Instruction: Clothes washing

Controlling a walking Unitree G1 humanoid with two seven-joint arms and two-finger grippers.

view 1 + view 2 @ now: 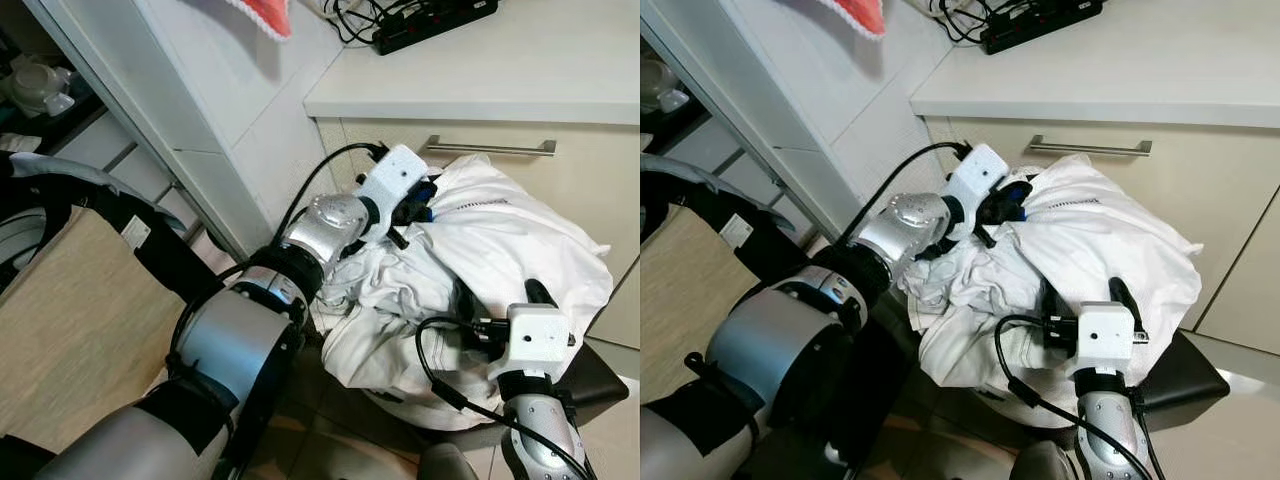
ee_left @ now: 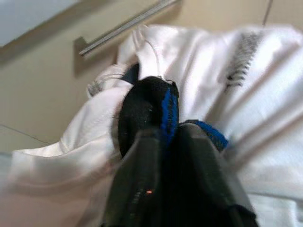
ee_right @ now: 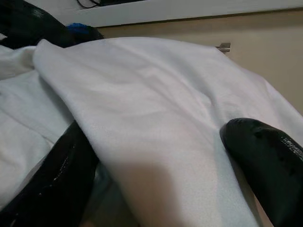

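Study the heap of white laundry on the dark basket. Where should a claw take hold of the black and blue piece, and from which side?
Grip the black and blue piece at the bunched end poking up from the white laundry, coming from the robot's left and above. That end stands proud near the drawer handle, and the left claw appears shut on it there.

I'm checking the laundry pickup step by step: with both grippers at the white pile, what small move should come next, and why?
Probably lift both arms a little. The left gripper is shut on the black-and-blue garment atop the white clothes, and the right gripper straddles a white fold with its fingers spread, so it should likely close first, then raise the bundle off the dark basket.
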